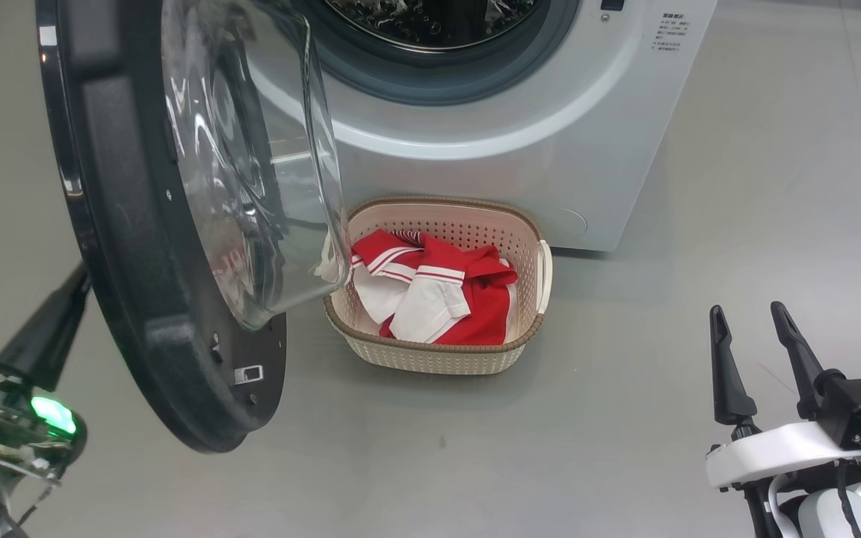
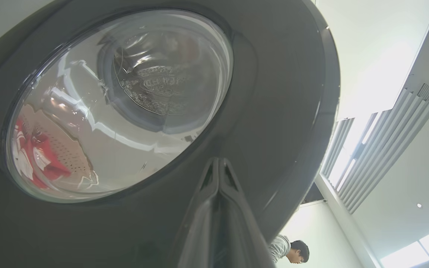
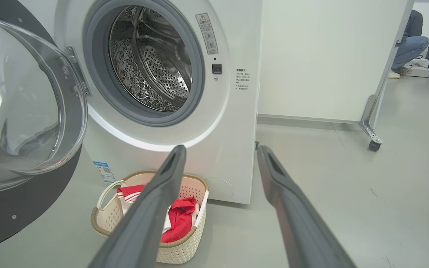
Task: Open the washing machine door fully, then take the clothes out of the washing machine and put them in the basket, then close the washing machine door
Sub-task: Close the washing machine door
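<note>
The washing machine [image 3: 233, 123] carries a triangle warning label [image 3: 207, 33] beside its opening, lines of small print [image 3: 242, 79] and a blue code sticker [image 3: 104, 171] low on its front, all too small to read. The left tool [image 2: 217, 160], fingers pressed together and empty, points its tips at the black outer rim of the open washing machine door [image 2: 274, 111]. The right tool [image 1: 747, 308] stands wide, holding nothing. Ahead and to its left, the red-and-white clothes [image 1: 475, 306] lie heaped in the cream basket [image 1: 438, 359] on the floor [image 1: 625, 418].

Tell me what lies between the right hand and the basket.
Bare grey floor. The head view shows nothing lying between the open right hand and the basket.
</note>
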Available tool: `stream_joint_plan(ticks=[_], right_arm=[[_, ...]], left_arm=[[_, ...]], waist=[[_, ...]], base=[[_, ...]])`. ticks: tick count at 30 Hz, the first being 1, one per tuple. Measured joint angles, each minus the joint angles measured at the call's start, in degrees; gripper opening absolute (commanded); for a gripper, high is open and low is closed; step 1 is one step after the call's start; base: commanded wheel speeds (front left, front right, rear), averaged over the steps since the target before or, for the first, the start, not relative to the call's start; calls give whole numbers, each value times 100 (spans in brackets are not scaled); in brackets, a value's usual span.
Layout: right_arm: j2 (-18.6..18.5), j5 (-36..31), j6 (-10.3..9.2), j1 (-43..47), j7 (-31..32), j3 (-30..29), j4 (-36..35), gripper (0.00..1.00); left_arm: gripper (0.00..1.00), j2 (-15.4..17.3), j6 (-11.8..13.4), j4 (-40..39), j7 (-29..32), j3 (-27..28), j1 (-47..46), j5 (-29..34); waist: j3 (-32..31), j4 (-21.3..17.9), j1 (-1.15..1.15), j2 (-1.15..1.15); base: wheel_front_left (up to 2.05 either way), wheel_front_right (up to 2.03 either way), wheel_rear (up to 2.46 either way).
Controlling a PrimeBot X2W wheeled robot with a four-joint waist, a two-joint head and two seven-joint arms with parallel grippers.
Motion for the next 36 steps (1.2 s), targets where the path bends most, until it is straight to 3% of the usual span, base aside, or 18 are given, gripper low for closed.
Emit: stream_joint_plan(ticks=[2,3,4,9,17,20,27,33,36], right_arm=[[0,37,-1,0,-1,-12,1,100],[1,40,-7,0,-2,-14,2,100],[1,40,-40,0,-3,-15,2,100],[1,40,-43,0,-20,-35,4,100],[-11,41,-97,9,-67,-110,5,100],[-22,41,-97,9,-67,-107,5,100],[-52,40,-93,7,-68,-91,5,100],[-58,40,-90,8,-67,-52,51,100],[-56,40,-82,9,-67,-3,102,100]], left_arm=[[0,-25,0,-47,-126,160,1,0],[38,-44,0,-68,-213,247,1,5],[99,-49,0,-86,-266,318,1,5],[100,-57,-1,-120,-614,686,6,125],[100,522,-1,-188,-1501,843,270,2230],[100,826,-2,-219,-1862,711,450,3379],[100,1091,-7,-302,-2641,131,703,5345],[100,1100,12,-231,-3158,-336,907,6511],[100,1044,141,-130,-3371,-531,991,6861]], waist=[[4,1,0,0],[5,2,0,0],[6,4,0,0],[-4,19,0,0],[-49,100,0,0],[-49,118,0,0],[-63,143,0,0],[-141,125,0,0],[-179,105,0,0]], base=[[0,0,0],[0,0,0],[0,0,0],[0,0,0],[0,0,0],[0,0,0],[0,0,0],[0,0,0],[0,0,0]])
